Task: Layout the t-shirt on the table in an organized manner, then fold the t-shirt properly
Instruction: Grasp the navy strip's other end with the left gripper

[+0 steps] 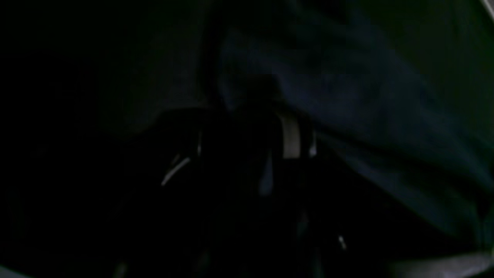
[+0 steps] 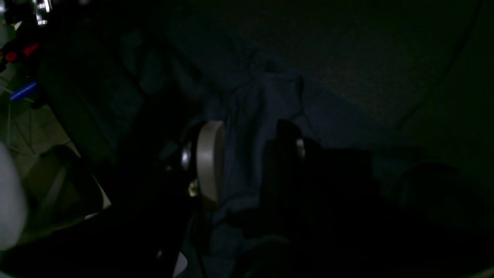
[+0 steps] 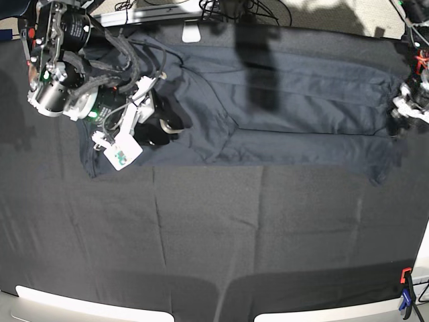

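While the shirt (image 3: 281, 114) lies spread across the far half of the tabletop (image 3: 201, 235), 2 hands work at its opposite ends. In the right wrist view the right hand (image 2: 251, 154) stands part open, its pale pad (image 2: 210, 162) and dark finger (image 2: 287, 143) apart with bluish cloth between them; whether it pinches that cloth I cannot tell. The base view places this hand (image 3: 164, 124) high above the shirt's sleeve end. The left hand (image 3: 401, 115) sits at the shirt's other end, near the tabletop's edge. Its own wrist view is very dark: a pale pad (image 1: 290, 136) shows against navy folds (image 1: 347, 96), but how wide the left hand (image 1: 247, 143) stands I cannot tell. Only the base view shows the whole shirt and a clamp (image 3: 405, 290) at the near corner.
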You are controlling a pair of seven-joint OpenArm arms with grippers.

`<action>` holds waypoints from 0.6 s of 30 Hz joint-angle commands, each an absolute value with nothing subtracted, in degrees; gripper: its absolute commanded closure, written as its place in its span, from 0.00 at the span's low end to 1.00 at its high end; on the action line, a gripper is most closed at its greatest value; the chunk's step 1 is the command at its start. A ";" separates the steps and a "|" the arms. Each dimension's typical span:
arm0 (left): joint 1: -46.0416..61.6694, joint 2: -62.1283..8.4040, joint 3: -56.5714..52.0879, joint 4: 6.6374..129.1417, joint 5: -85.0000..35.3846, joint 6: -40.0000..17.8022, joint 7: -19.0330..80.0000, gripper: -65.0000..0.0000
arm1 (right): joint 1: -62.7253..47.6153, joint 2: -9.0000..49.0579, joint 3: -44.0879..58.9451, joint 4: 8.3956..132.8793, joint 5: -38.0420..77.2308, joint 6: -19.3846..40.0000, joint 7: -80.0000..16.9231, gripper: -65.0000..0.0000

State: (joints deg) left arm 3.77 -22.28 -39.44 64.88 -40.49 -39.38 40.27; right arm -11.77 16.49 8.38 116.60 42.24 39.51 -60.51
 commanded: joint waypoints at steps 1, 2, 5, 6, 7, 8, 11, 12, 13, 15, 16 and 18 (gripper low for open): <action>3.40 -23.49 -39.72 65.76 -42.09 -40.00 40.18 0.69 | -11.27 16.95 8.62 117.58 43.70 40.00 -59.13 0.66; 3.73 -23.44 -39.70 65.76 -42.98 -40.00 41.10 0.69 | -11.27 16.97 8.62 117.58 43.70 40.00 -59.13 0.66; 5.19 -23.18 -39.70 65.76 -46.35 -40.00 42.46 0.69 | -11.27 16.95 8.62 117.58 43.70 40.00 -59.11 0.66; 5.87 -23.05 -39.72 65.76 -48.01 -40.00 42.41 0.69 | -11.25 16.95 8.62 117.58 43.70 40.00 -59.09 0.66; 6.46 -22.85 -39.72 65.76 -49.58 -40.00 42.46 0.69 | -11.27 16.93 8.62 117.58 43.72 40.00 -58.94 0.66; 6.87 -22.52 -39.70 65.76 -51.11 -40.00 42.50 0.69 | -11.27 16.86 8.62 117.58 43.70 40.00 -58.89 0.66; 7.14 -21.06 -39.70 65.76 -52.16 -40.00 42.87 0.69 | -11.25 16.36 8.62 117.58 43.70 40.00 -58.39 0.66; 7.09 -20.51 -39.70 65.76 -52.21 -40.00 42.87 0.69 | -11.25 15.97 8.62 117.58 43.68 40.00 -58.26 0.66; 6.92 -19.86 -39.70 65.76 -52.16 -40.00 42.87 0.69 | -11.25 15.59 8.62 117.58 43.70 40.00 -58.24 0.66; 6.76 -18.65 -39.68 65.76 -52.18 -40.00 42.83 0.69 | -11.25 14.59 8.62 117.58 43.68 40.00 -58.24 0.66; 6.61 -18.13 -39.66 65.76 -52.16 -40.00 42.83 0.69 | -11.25 14.09 8.62 117.58 43.68 40.00 -58.28 0.66; 6.48 -17.41 -39.66 65.76 -52.14 -40.00 42.63 0.69 | -11.27 13.43 8.62 117.58 43.66 40.00 -58.28 0.66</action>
